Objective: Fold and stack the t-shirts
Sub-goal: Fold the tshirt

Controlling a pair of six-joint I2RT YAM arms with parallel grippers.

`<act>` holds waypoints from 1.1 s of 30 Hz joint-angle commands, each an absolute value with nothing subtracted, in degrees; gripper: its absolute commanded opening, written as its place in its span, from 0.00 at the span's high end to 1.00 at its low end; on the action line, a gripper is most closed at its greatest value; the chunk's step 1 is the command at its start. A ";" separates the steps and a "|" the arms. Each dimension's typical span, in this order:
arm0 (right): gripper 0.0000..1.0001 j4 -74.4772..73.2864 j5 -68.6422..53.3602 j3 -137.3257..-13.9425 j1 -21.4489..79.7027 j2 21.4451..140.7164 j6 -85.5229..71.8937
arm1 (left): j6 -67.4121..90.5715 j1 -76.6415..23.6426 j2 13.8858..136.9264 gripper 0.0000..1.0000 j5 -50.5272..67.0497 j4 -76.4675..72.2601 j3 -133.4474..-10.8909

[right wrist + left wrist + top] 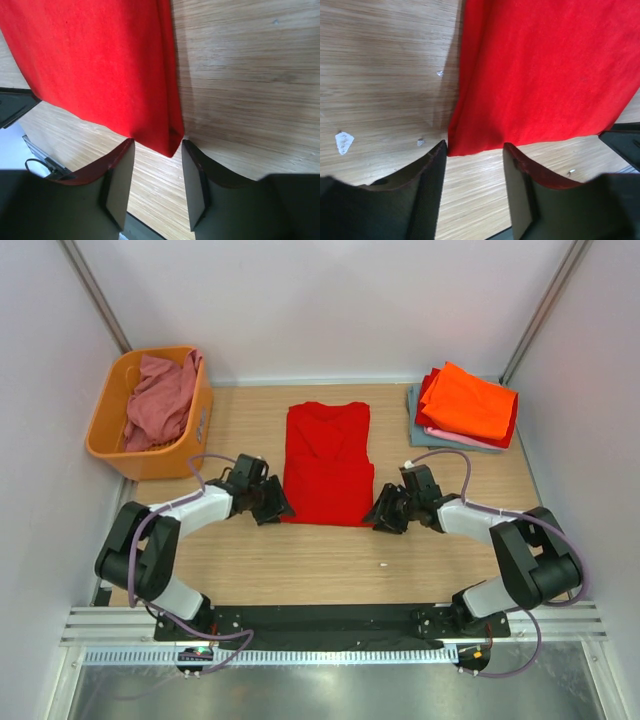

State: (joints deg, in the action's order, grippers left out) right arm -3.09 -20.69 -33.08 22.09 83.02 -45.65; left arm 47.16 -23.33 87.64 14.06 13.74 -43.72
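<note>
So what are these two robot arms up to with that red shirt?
They are partway through folding it. The bright red short-sleeved t-shirt lies flat on the pale wooden table, its sides already tucked in. The left gripper and the right gripper are each open at one near corner, not yet clamped. A stack of folded shirts, orange on top, waits at the far right; an orange plastic basket at the far left holds a crumpled dusty rose shirt.

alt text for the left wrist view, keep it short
The open left end effector sits at the near left corner of a bright red t-shirt lying flat on the wooden table. A few small white scraps dot the wood beside it.
</note>
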 commanded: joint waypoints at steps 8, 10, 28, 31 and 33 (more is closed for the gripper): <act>0.71 -0.35 -19.34 -32.17 22.76 84.02 -46.06 | 48.08 -26.19 89.47 0.71 10.55 10.81 -44.03; 0.81 -0.26 -19.34 -32.52 22.76 84.37 -45.79 | 48.08 -26.19 89.56 0.77 9.93 10.81 -44.12; 0.98 -14.23 -8.71 -27.78 38.39 57.00 -50.79 | 51.85 -43.83 71.21 1.00 -1.91 26.18 -41.58; 0.99 -22.11 -5.37 -26.19 43.66 47.16 -55.00 | 57.28 -48.93 64.44 1.00 -5.35 32.84 -40.52; 0.99 -26.32 -2.66 -26.80 45.52 41.86 -56.16 | 58.88 -50.44 59.10 1.00 -7.11 36.02 -40.26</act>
